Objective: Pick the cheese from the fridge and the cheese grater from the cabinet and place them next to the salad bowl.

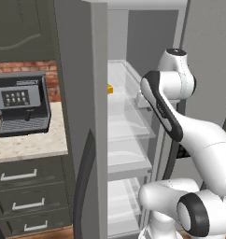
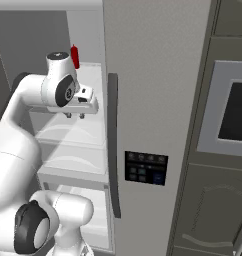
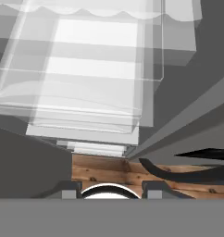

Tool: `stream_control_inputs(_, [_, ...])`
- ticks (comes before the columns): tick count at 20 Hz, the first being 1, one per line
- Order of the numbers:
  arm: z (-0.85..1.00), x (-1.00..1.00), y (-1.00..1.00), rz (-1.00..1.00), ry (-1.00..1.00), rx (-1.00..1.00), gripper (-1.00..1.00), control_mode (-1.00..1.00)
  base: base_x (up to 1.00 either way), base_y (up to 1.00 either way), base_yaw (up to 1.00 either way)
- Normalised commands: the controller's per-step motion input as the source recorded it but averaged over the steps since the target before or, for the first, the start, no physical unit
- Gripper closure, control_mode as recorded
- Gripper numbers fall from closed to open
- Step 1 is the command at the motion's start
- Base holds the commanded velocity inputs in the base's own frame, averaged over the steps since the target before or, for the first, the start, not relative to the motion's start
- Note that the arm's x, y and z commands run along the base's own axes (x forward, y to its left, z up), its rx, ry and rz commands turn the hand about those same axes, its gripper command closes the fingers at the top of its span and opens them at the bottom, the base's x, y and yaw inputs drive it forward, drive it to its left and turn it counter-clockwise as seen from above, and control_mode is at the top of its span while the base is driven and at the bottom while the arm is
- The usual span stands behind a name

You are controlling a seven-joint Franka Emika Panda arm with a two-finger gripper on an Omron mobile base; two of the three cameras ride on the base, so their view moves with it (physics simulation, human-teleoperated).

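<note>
Right base view: fingers [image 2: 75, 115] open, empty.

Open fridge [image 1: 82, 116] with the arm reaching into it, counter to its left, wall oven to its right.

The gripper [image 2: 75, 115] hangs inside the fridge above an upper shelf [image 2: 75, 132], with more shelves stacked below it down to the floor [image 3: 104, 171]. The cheese [image 1: 110, 88] lies on an upper shelf toward the back, left of the arm and just behind the edge of the open left door. A bottle [image 2: 74, 56] stands at the back of the compartment, behind the arm's wrist. Left of the fridge, a coffee machine [image 1: 21, 105] sits on the counter [image 1: 31, 144] against the brick wall, over a stack of drawers [image 1: 28, 200] and under the cabinet [image 1: 21, 28]. Right of the shut fridge door, an oven [image 2: 233, 110] is set into the wall units.
</note>
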Motion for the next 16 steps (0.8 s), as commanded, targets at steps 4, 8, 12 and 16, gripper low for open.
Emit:
stream_control_inputs(4, [0.02,0.0,0.23,0.0,-0.05,0.0,-1.0,-1.0,0.0,0.0,0.0])
stream_control_inputs(8, [0.25,0.09,0.58,0.01,-0.03,0.0,-1.0,-1.0,0.0,0.0,0.0])
stream_control_inputs(12, [0.38,0.38,0.62,0.01,0.0,0.0,-1.0,-1.0,0.0,0.0,0.0])
stream_control_inputs(16, [0.42,0.45,0.36,0.01,0.0,0.0,-1.0,-1.0,0.0,0.0,0.0])
